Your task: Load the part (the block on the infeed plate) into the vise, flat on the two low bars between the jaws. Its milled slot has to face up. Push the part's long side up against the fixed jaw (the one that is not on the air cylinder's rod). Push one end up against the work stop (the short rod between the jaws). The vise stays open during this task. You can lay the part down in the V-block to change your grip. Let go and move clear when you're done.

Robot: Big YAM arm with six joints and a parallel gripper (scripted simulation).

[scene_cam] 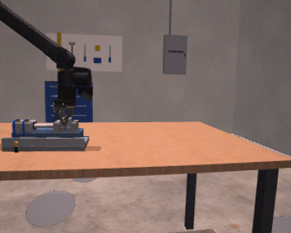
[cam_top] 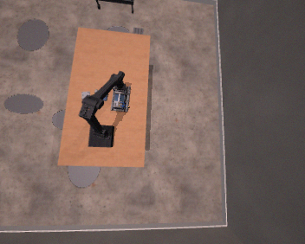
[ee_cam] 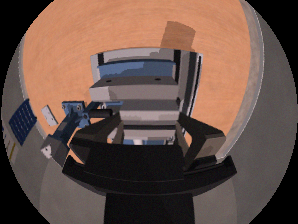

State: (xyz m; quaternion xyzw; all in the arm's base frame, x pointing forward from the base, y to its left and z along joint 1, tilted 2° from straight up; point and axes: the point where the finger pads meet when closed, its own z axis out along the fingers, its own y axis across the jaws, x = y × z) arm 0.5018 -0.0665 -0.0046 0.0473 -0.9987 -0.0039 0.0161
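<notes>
Soft, moderate light falls on the orange-brown wooden table (cam_top: 104,54) (scene_cam: 168,145) (ee_cam: 135,30), with muted shadows. The wrist view bends straight edges inside a black-cornered circle; the black gripper (ee_cam: 149,113) sinks into darkness. The small vise details look grainy from above.

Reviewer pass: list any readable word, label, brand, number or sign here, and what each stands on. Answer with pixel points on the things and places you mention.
None can be read.
Grey wall box (scene_cam: 174,62): one short dark line of lettering, too small and blurred to make out.
White wall panel (scene_cam: 102,41): tool shapes, no lettering that I can see.
</notes>
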